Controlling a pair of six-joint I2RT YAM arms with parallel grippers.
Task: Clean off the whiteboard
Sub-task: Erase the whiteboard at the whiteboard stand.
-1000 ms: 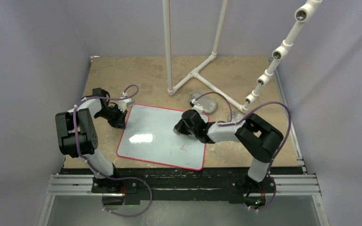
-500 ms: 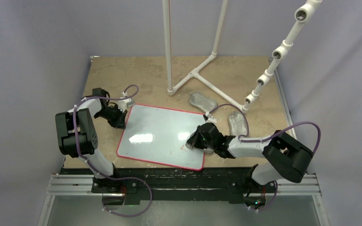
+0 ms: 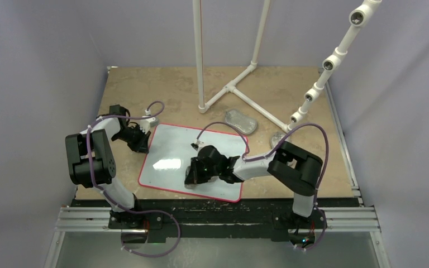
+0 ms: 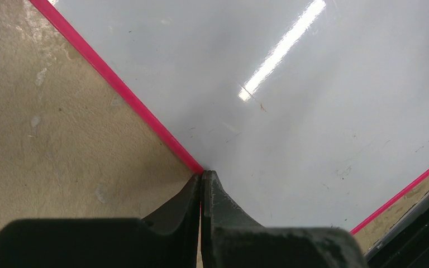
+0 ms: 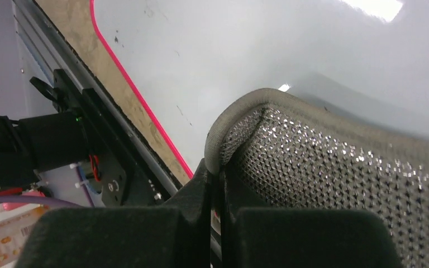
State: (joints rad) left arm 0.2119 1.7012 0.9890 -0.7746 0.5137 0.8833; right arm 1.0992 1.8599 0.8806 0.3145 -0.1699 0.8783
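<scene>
Whiteboard [image 3: 173, 149] lies flat on the tan table [image 3: 145, 89], turned a little askew, with its near edge close to the table's front edge. Its glossy white face carries a bright patch of glare. The left wrist view shows a few small dark specks and one faint reddish fleck beside the glare.

The left gripper [image 4: 202, 175] sits at the board's left edge, towards the far corner. Its two fingers are nearly closed with a very small gap, and their tips meet right at the thin red rim. Whether they pinch the rim or only rest against it cannot be told.

The right arm reaches across from the right, and the right gripper [image 3: 193, 174] is over the near middle of the board, close to its front rim. Its fingers are clamped on the bound edge of a silvery mesh pad [image 5: 324, 173], which curves up out of them just above the white surface. Whether the pad touches the board cannot be told.

Beyond the board's far right corner an oval pad [image 3: 240, 120] lies on the table. A second pad [image 3: 278, 137] lies further right, partly hidden by the right arm. A white pipe frame [image 3: 200, 56] stands at the back of the table.
</scene>
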